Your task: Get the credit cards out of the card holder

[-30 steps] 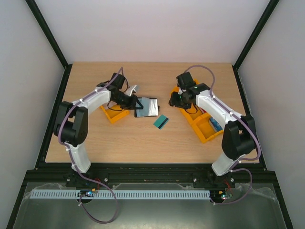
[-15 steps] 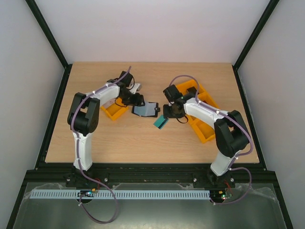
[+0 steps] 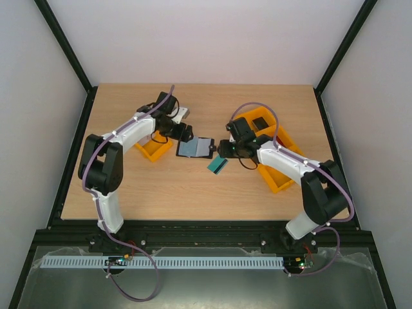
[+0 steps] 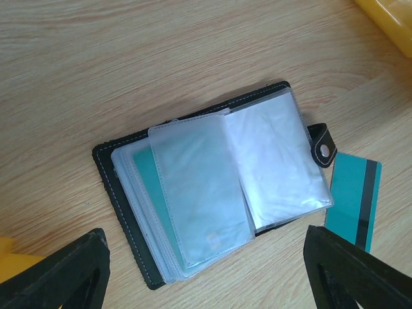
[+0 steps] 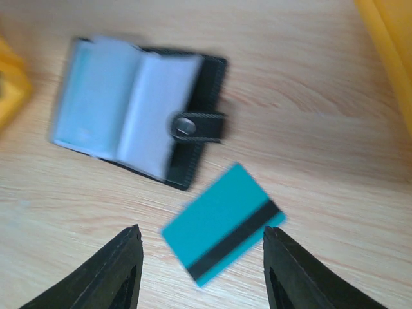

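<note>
Black card holder (image 4: 122,193), lying open on the table (image 3: 193,187) nearer its far edge; one teal card (image 4: 147,187) in its clear sleeves (image 4: 270,154), a second card (image 4: 353,201) loose just beside the clasp (image 4: 324,149). Left gripper (image 4: 205,257) spread wide and right gripper (image 5: 201,233) half open, both empty.

Both arms are of one build. The left arm (image 3: 132,131) and right arm (image 3: 286,158) have smooth white shells on the links, with bulky black joint housings (image 3: 102,170) between them. A thin purple cable (image 3: 253,104) loops loosely along each arm. The fingers (image 4: 64,273) are matte black and wedge-shaped, with slightly rough edges.
</note>
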Robot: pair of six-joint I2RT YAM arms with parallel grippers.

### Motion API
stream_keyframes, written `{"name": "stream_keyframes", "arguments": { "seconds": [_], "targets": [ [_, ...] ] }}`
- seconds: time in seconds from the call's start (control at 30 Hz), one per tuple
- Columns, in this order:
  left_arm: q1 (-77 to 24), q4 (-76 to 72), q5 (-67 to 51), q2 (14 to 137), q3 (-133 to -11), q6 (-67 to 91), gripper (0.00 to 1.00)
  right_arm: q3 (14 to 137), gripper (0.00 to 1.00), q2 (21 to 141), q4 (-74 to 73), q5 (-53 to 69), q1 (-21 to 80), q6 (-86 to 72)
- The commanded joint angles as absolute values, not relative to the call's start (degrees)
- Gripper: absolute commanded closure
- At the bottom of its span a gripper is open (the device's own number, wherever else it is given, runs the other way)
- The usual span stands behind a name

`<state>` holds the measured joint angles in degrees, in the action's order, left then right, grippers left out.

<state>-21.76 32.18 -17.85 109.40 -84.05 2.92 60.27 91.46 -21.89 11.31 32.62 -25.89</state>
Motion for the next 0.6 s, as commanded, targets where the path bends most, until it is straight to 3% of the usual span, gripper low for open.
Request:
{"name": "stream_keyframes", "arguments": {
  "seconds": [0.0,0.57],
  "targets": [
    [-21.97,33.13,-20.13,108.53,-83.22,3.26,0.17,57.98,0.5,89.37,-9.96,18.67,32.87,-31.08],
    [-21.27,30.01,-22.7,115.11,-82.68,7.67,0.17,66.1,0.54,110.0,-4.72,18.42,32.87,-35.22]
  ]
}}
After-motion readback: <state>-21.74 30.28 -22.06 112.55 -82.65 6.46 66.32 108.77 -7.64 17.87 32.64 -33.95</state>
